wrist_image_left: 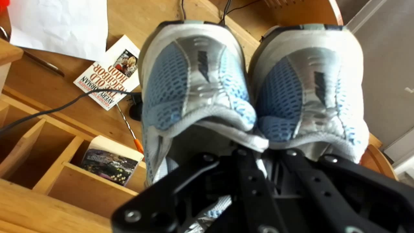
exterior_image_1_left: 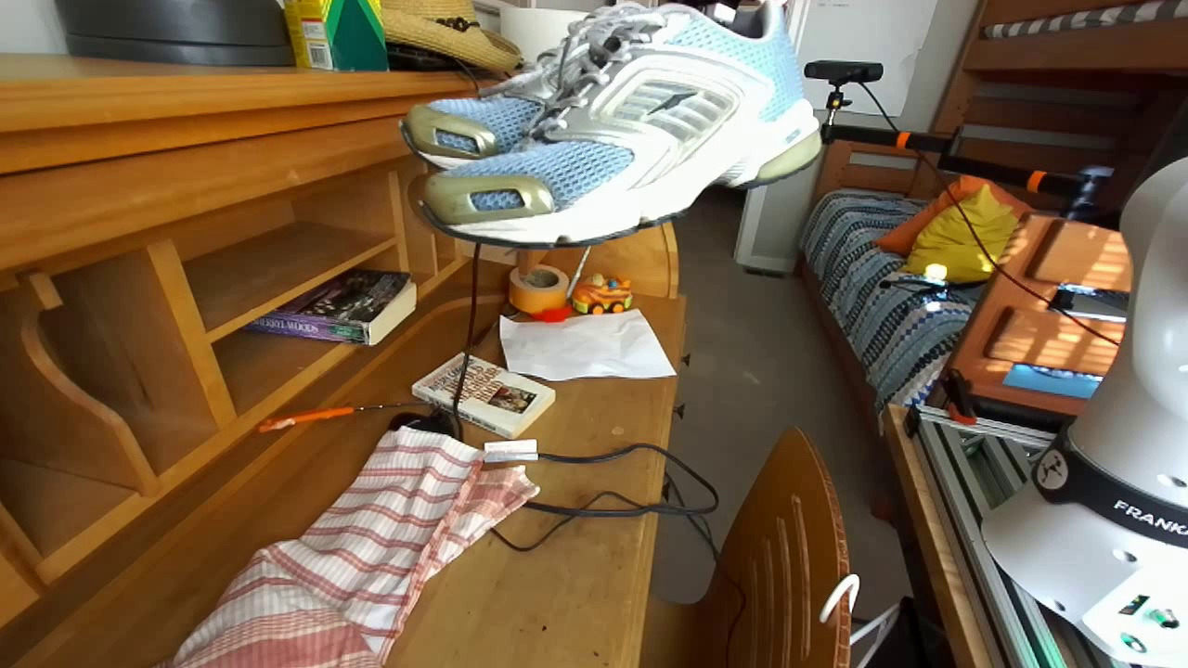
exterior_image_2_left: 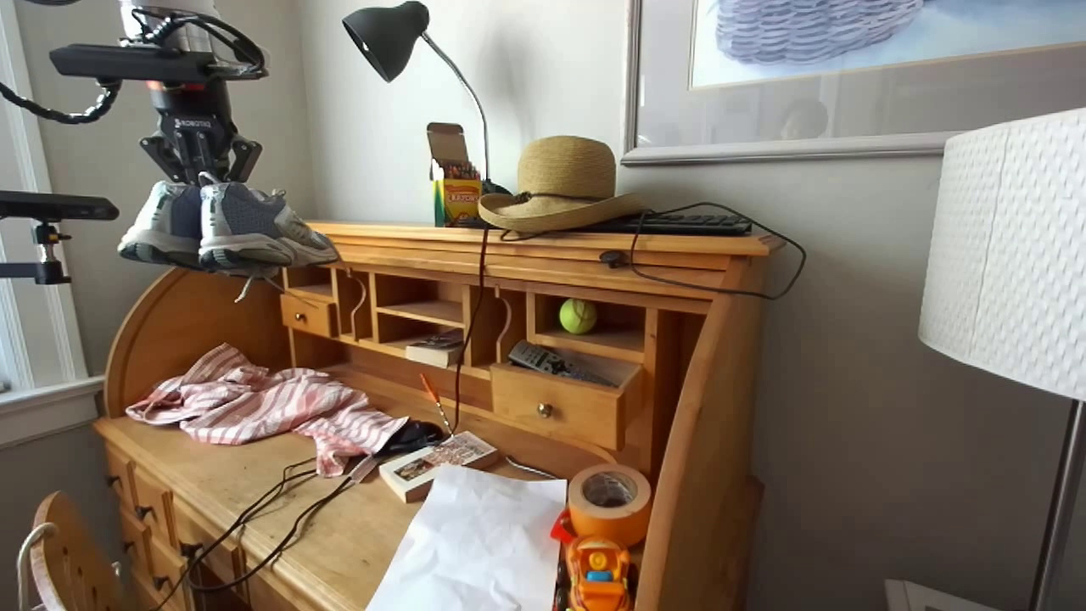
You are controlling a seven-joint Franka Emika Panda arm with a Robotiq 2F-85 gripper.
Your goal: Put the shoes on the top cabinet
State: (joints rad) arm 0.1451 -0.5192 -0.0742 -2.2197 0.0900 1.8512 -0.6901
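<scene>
The shoes, two grey and light-blue sneakers with white soles, hang side by side in the air. In the wrist view their heels face the camera, a left one point(wrist_image_left: 203, 71) and a right one point(wrist_image_left: 307, 74). They also show in both exterior views point(exterior_image_1_left: 687, 111) point(exterior_image_2_left: 246, 225). My gripper point(wrist_image_left: 266, 153) is shut on the shoes. Its fingers reach into the openings and pinch the adjoining inner walls; the fingertips are hidden. It also shows above the shoes in an exterior view point(exterior_image_2_left: 204, 174). The cabinet top point(exterior_image_2_left: 382, 233) is beside them; the shoes hang clear of its front edge point(exterior_image_1_left: 204, 93).
On the cabinet top stand a straw hat point(exterior_image_2_left: 564, 182), a crayon box point(exterior_image_2_left: 458, 191), a lamp point(exterior_image_2_left: 390, 38) and a keyboard point(exterior_image_2_left: 696, 222). The desk below holds a striped cloth point(exterior_image_2_left: 263, 407), a book point(exterior_image_2_left: 437, 462), paper point(exterior_image_2_left: 475, 535), tape point(exterior_image_2_left: 608, 505) and cables.
</scene>
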